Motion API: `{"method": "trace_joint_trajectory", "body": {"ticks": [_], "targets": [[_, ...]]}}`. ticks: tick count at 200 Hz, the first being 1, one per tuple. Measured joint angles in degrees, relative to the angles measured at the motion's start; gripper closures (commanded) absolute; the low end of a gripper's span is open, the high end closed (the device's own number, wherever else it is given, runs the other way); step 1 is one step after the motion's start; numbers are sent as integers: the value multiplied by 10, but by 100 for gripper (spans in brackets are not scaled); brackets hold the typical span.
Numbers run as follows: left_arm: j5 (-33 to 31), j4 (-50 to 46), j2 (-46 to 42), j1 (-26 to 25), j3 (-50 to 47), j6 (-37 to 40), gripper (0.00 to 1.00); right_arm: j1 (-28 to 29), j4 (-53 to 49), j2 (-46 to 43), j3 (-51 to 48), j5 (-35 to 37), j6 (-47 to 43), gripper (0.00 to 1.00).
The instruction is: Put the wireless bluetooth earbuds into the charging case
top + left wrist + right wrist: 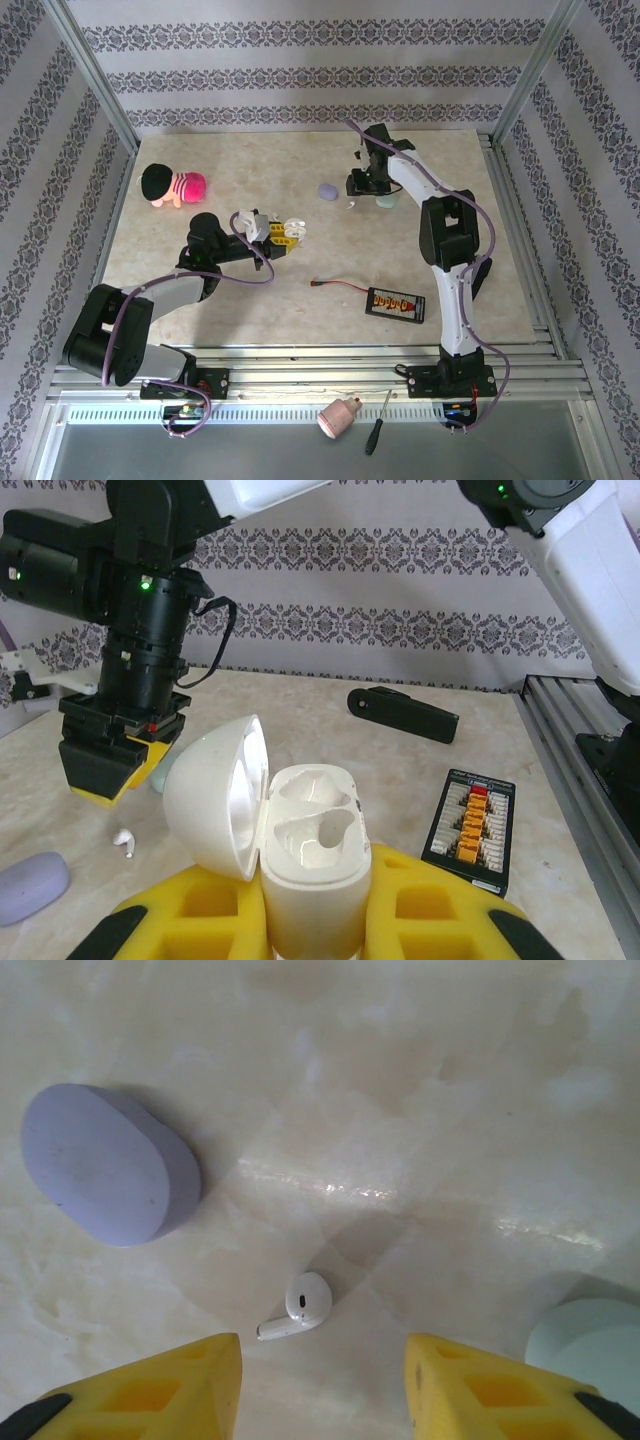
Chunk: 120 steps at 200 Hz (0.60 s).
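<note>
**Left arm.** The left gripper (pixel 315 925) is pinching the base of the white charging case (pixel 310 850) between its 2 yellow fingers (pixel 205 910). The case is standing upright, its lid is hanging open to the left in the left wrist view, and its 2 moulded sockets are facing up.

**Right arm.** The right gripper (pixel 320 1390) is hovering low over the table (pixel 450 1110) with its jaws spread. 1 white earbud (pixel 298 1308) is lying on the table just ahead of the gap between the fingertips, touching neither.

**Surroundings.** A closed lavender case (pixel 100 1165) is lying to the earbud's left in the right wrist view. A pale green case (pixel 590 1345) is lying to its right. Both are sitting apart from the earbud. In the top view the 2 grippers are working well apart. A black connector board (pixel 396 303) is lying near the table's front edge.
</note>
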Motion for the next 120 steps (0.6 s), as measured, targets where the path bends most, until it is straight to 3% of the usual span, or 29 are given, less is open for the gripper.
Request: {"method": "trace_joint_trajectory", "body": {"ticks": [50,120], "targets": [[12,4,0,0,-2,-3,91,5,-73,63,90,-1,-23,59],[13,4,0,0,-2,-3,91,6,-106,91,129,-17,-26,68]]}}
